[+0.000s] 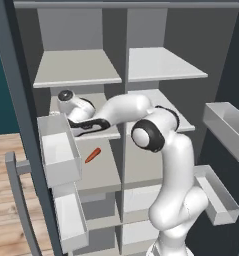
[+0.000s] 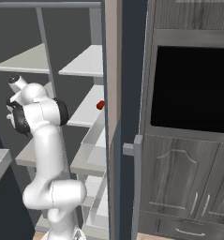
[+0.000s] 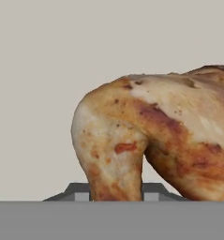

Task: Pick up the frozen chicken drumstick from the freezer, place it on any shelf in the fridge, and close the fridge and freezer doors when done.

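my fingers [image 3: 112, 191] are clamped on the frozen chicken drumstick [image 3: 155, 140], which fills the hand view close up, golden-brown and tan against a pale grey shelf surface. in the left base view my arm [image 1: 156, 135] reaches left into the freezer [image 1: 78, 115], the narrower left column of the tall grey cabinet, with my hand low over its middle shelf, so the drumstick sits there in my grip. one shelf below lies a thin orange-red stick [image 1: 92, 155]. to the right stands the fridge [image 1: 161, 65], its pale shelves bare where visible. both doors stand open: the freezer door [image 1: 21, 125] at left carries white bins [image 1: 58, 155], and the fridge door [image 2: 127, 117] shows its edge and grey bar handle [image 2: 137, 183] in the right base view. a small red item [image 2: 100, 105] rests on a fridge shelf. beyond, grey wood cabinets [image 2: 188, 178] frame a black oven front [image 2: 190, 89]; a wooden floor [image 1: 6, 200] shows at lower left.
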